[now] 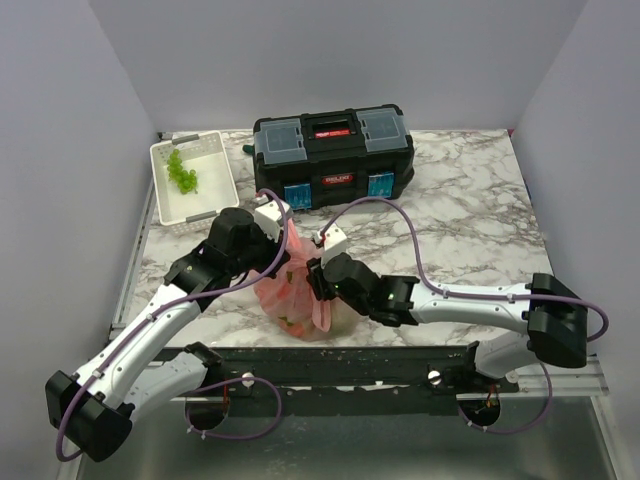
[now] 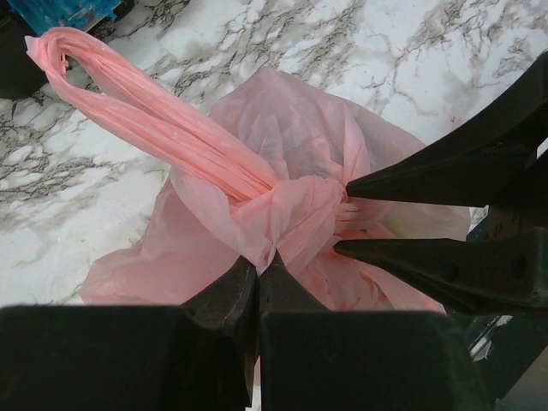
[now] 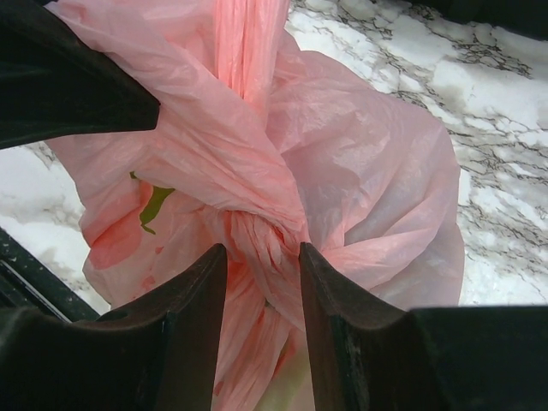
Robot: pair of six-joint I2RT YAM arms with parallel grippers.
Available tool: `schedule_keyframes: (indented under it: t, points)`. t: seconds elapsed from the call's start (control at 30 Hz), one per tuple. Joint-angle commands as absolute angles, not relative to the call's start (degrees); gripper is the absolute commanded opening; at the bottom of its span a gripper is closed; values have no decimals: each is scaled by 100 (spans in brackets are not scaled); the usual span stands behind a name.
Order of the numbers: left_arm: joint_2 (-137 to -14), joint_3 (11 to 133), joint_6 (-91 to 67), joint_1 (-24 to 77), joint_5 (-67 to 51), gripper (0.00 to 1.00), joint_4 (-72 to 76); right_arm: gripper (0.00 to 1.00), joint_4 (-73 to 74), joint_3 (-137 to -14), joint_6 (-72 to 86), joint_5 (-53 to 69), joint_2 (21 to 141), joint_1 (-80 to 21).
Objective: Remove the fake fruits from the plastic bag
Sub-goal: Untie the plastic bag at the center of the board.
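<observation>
1. The left gripper (image 2: 258, 270) is pressing its jaws fully together, pinching a fold of the thin, crinkly, translucent pink plastic bag (image 2: 291, 120) right at the tight knot (image 2: 295, 214) tying its top.
2. The right gripper (image 3: 263, 265) is standing with its jaws parted, straddling the twisted neck at the knot from the opposite side. Plastic is lying between the fingers, but nothing is looking clamped, so I am reading it as open, not a grip.
3. Judgement: the left pinch is acting as an anchor. It is holding the tied top up and steady, giving the right fingers a fixed target for working the knot loose.
4. The bunched loop handle (image 2: 145, 120) is trailing away from the knot, gripped by neither arm.
5. The bag is sitting tied shut on the white-grey marbled tabletop (image 1: 470, 220), near its front edge and between the two arms.
6. The small glossy plastic fake fruits (image 3: 152, 204) are sitting inside, showing only as dim red and green patches through the film. Only a grape bunch is lying outside, in the basket.
7. Judgement: the task is at the opening step. Risks are the thin film tearing, or the whole bag dragging if the pull outruns the anchor.
8. The black plastic toolbox (image 1: 332, 158) and the white slotted basket (image 1: 215, 190) holding a light green grape bunch (image 1: 182, 172) are standing side by side at the far side.
</observation>
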State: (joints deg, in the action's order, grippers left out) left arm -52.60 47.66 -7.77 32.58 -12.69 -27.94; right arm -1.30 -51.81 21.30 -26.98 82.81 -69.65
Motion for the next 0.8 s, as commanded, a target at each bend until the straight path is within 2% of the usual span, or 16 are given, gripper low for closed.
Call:
schedule_keyframes:
  t: [0.0,0.37,0.67,0.77]
  points:
    - [-5124,4850,-765,3216,-1321,0,-2656,43,183,-5262,2113,-3028,8191,-6979]
    - [-5264,4897,-773,3190,-1469,0,-2650,44,-342,-4557,2194,-3212,7597,-6981]
    - [-5287,4887,-782,3190,-1490,0,-2634,44,-483,-4950,2059,-3151,8232,-6983]
    - [-5260,4887,-774,3189,-1438,0,-2645,40,-439,-4952,2130,-3443,8298,-6981]
